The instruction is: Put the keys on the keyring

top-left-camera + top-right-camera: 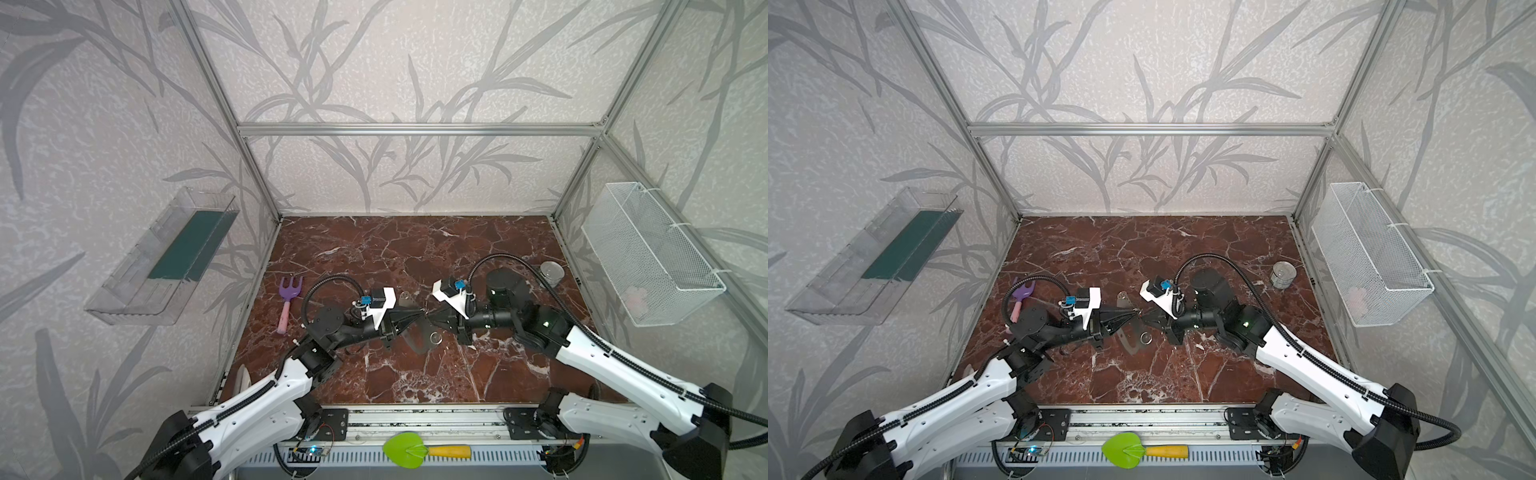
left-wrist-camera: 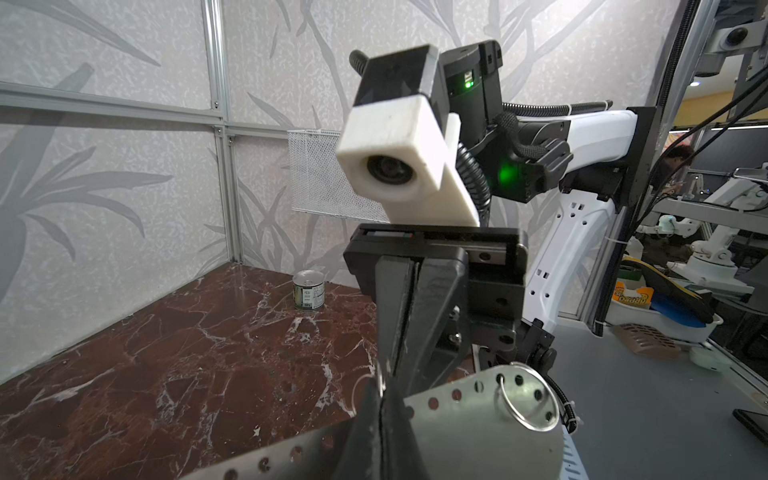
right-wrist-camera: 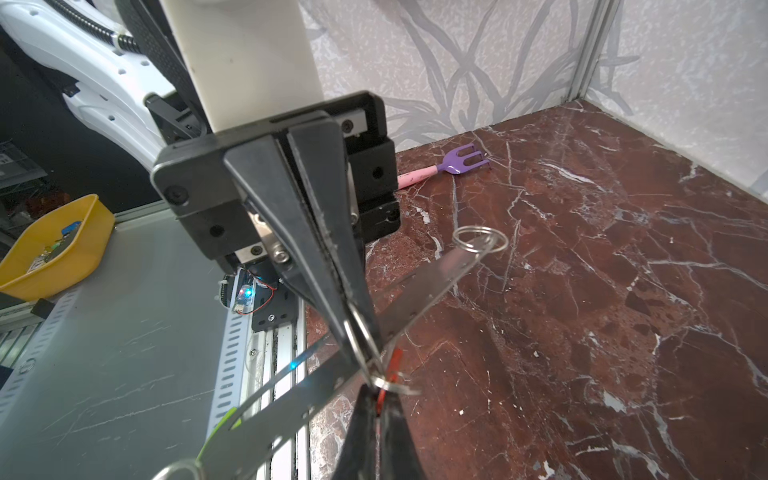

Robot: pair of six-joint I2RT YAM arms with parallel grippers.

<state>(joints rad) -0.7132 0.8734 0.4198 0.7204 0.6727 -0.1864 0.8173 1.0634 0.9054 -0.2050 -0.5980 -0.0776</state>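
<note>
In both top views my two grippers meet tip to tip over the middle of the marble table. My left gripper (image 1: 417, 316) (image 2: 380, 399) is shut on the edge of the keyring (image 1: 405, 298) (image 2: 478, 419), a flat grey plate with a row of small holes, held off the table. A silver split ring (image 2: 525, 403) (image 3: 480, 240) hangs from one hole. My right gripper (image 1: 430, 313) (image 3: 380, 409) is shut on the keys by the thin red tag (image 3: 397, 361). A small silver ring (image 3: 395, 386) at the tag touches the left gripper's fingers (image 3: 316, 249). The metal key itself is hidden.
A purple rake with a pink handle (image 1: 286, 303) lies at the left, and a tin can (image 1: 552, 272) stands at the far right. A wire basket (image 1: 648, 257) hangs on the right wall, a clear shelf (image 1: 162, 262) on the left. A green trowel (image 1: 415, 451) rests on the front rail.
</note>
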